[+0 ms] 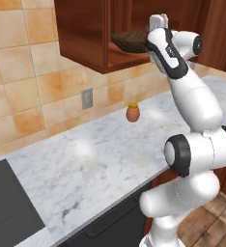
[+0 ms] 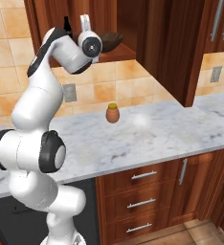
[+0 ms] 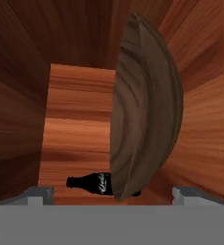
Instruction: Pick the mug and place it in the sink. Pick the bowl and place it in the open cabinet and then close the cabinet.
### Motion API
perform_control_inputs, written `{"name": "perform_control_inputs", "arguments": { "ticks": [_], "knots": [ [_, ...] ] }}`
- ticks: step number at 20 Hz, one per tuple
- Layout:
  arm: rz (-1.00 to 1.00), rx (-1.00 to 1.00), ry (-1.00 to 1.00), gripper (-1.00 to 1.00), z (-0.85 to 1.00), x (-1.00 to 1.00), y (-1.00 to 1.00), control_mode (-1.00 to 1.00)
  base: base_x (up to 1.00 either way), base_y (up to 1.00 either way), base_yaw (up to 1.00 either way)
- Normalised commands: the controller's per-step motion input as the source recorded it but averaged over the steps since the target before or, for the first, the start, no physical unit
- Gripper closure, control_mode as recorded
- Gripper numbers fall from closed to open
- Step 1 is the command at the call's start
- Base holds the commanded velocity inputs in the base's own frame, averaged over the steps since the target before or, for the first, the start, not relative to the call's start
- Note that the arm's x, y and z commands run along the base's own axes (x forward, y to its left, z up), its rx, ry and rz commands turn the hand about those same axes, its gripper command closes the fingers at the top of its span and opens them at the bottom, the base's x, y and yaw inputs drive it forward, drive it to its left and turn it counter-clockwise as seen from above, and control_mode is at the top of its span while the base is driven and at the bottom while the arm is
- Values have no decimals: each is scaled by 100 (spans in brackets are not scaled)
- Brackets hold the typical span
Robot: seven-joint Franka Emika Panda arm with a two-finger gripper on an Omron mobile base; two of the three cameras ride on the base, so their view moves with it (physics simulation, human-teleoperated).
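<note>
My pincer [image 3: 113, 194] gapes wide at the cabinet [image 1: 86, 36] mouth, gripping nothing. The bowl [image 3: 142, 110] sits inside on the shelf near its front edge, a dark bottle [image 3: 87, 183] behind it.

The wide dark brown wood-grain bowl [image 3: 145, 115] is sitting right ahead in the hand view, blocking the way from centre out towards three o'clock. Bare reddish-brown wooden cabinet [image 3: 78, 119] back wall is showing free towards nine o'clock. A small black bottle [image 3: 90, 183] is standing at seven o'clock, narrowing that lane.
</note>
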Motion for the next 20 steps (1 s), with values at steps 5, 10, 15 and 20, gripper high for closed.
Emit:
{"name": "perform_control_inputs", "arguments": {
  "ticks": [5, 10, 15, 20],
  "knots": [
    [-9, 8, 24, -100, 8, -65, -3, -100, 0, 0, 0],
    [-15, 4, 24, -100, 18, -82, -19, -100, 0, 0, 0],
    [-13, 6, 8, -100, -5, -100, -19, -100, 0, 0, 0],
    [-6, 3, -2, -100, -12, -100, -12, -100, 0, 0, 0]
  ]
}}
